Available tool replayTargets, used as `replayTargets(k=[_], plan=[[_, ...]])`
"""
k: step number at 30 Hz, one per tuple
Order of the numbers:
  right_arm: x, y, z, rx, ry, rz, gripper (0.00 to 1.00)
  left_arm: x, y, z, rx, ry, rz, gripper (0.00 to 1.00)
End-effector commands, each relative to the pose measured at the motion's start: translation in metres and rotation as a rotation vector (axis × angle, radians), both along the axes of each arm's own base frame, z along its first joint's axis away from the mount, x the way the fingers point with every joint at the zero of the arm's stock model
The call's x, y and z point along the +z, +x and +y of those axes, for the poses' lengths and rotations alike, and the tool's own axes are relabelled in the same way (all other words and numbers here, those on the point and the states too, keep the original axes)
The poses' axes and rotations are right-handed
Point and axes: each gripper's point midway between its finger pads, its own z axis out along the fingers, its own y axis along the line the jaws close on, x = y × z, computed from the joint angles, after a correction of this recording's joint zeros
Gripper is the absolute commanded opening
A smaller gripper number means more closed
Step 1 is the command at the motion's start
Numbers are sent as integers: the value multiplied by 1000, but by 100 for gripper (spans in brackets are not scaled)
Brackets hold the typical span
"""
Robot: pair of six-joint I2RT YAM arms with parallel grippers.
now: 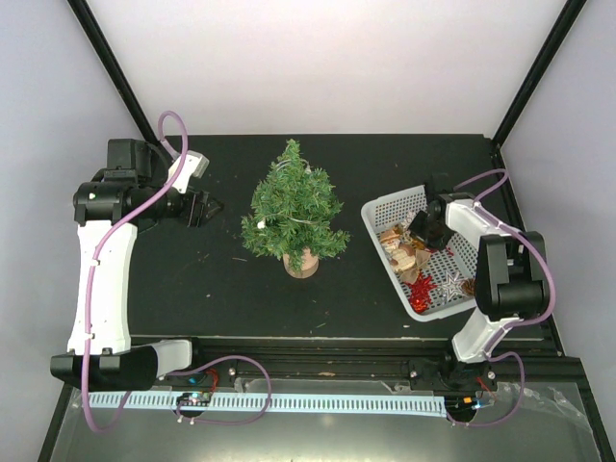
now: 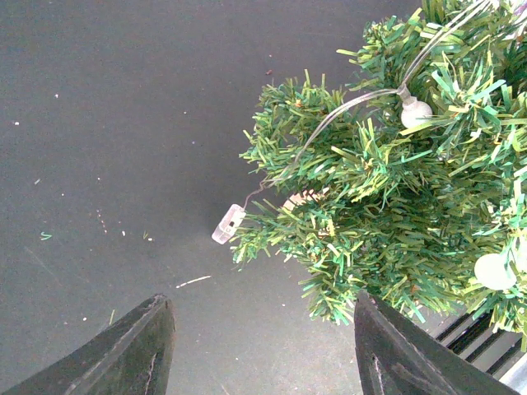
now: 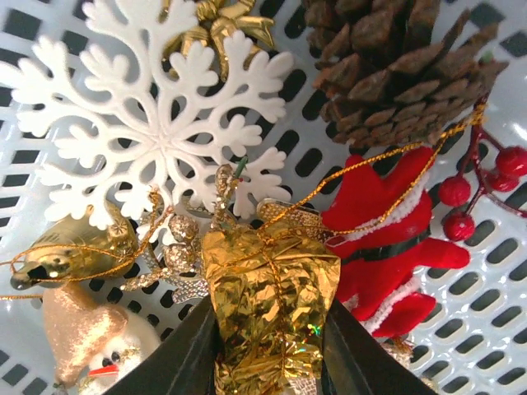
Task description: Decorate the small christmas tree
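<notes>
The small christmas tree [image 1: 294, 207] stands upright on its wood stump [image 1: 301, 263] mid-table, a light string with white bulbs [image 2: 416, 111] draped over its branches [image 2: 395, 189]. My left gripper [image 1: 207, 207] hovers just left of the tree, open and holding nothing [image 2: 263, 354]. My right gripper [image 1: 423, 231] reaches down into the white mesh basket [image 1: 385, 207]. In the right wrist view its jaws [image 3: 272, 337] press both sides of a gold foil gift ornament [image 3: 272, 280] with a gold cord.
Around the gold parcel lie a white snowflake [image 3: 156, 132], a pine cone [image 3: 395, 66], a red Santa-suit ornament [image 3: 387, 230], red berries [image 3: 478, 189] and a gold bell [image 3: 66, 255]. A clear clip [image 2: 228, 224] hangs at the light string's end.
</notes>
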Motion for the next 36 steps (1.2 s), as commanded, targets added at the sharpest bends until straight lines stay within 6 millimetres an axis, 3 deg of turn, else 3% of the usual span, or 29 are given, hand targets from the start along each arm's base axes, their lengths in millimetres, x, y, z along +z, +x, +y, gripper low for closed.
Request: replayTargets(k=[1,5,10,15,22,30,36], plan=[[18,7,-8,-2,-35,-67,28,14,-4,0,-4,-2,-45,61],[34,4,-11,17,-54,-97,27,13,-4,0,-4,-2,-44,61],[77,-8,4,102,-55,-188,27,12,-2,1,-2,-1,-40,61],[152,-33,50,295,-16,-387,28,13,-1,1,-5,1,-41,60],[235,-91,139,630,328,-670,31,11,-2,0,-13,-2,-36,61],[249,-114,198,795,428,-647,31,15,-2,-1,-15,-10,-46,60],[240,-119,225,854,426,-607,31,16,-9,-1,-12,-8,-62,60]])
